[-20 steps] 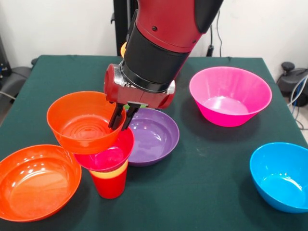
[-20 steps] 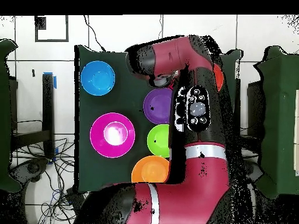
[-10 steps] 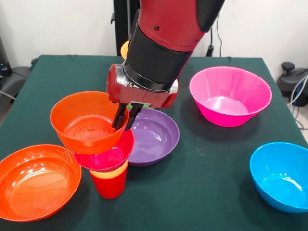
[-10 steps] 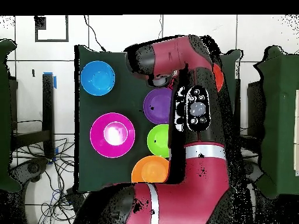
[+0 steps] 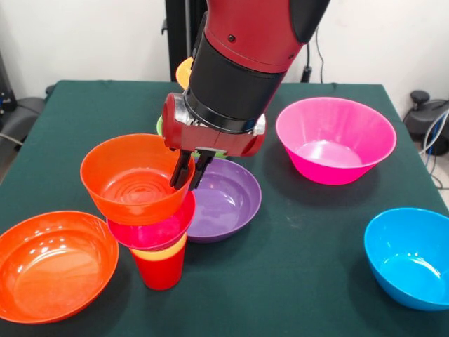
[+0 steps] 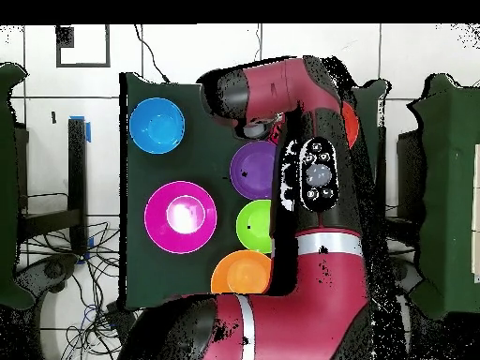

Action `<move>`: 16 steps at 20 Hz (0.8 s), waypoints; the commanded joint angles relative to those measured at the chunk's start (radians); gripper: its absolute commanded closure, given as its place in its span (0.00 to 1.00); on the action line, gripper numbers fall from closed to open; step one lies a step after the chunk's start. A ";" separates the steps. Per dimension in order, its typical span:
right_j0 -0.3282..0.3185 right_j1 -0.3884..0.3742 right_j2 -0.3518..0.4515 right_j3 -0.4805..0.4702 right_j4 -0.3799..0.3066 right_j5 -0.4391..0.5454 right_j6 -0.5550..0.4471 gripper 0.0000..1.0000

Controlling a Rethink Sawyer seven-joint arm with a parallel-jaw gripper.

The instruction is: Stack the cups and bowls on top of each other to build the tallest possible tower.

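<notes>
Gripper (image 5: 187, 174) clamped on right rim of orange bowl (image 5: 133, 179), seating it on tower (image 5: 160, 242) at near left: crimson bowl, yellow and red cups. Next: level, release.

My counter (image 5: 302, 267) wears a dark green cloth. On it stand a red cup (image 5: 161, 270) with bowls stacked above it, a wide orange-red bowl (image 5: 52, 265) just beside that cup, a purple bowl (image 5: 223, 200) on the cup's other side, a magenta-pink bowl (image 5: 335, 140) and a blue bowl (image 5: 410, 258) well apart from the rest. From overhead I also see a green bowl (image 6: 251, 225) and a light orange bowl (image 6: 239, 273) on the cloth.
</notes>
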 commanded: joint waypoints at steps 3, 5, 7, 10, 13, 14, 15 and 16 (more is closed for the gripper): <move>0.023 0.051 0.032 0.070 0.011 0.023 -0.083 1.00; 0.024 0.052 0.030 0.069 0.004 0.017 -0.085 1.00; 0.022 0.053 0.030 0.069 0.004 0.014 -0.086 1.00; 0.022 0.051 0.030 0.073 0.005 0.011 -0.086 1.00; 0.023 0.052 0.031 0.072 0.004 0.009 -0.085 1.00; 0.024 0.054 0.031 0.068 0.003 0.009 -0.086 1.00; 0.024 0.053 0.031 0.070 0.004 0.008 -0.083 1.00; 0.024 0.053 0.031 0.072 0.005 0.007 -0.081 1.00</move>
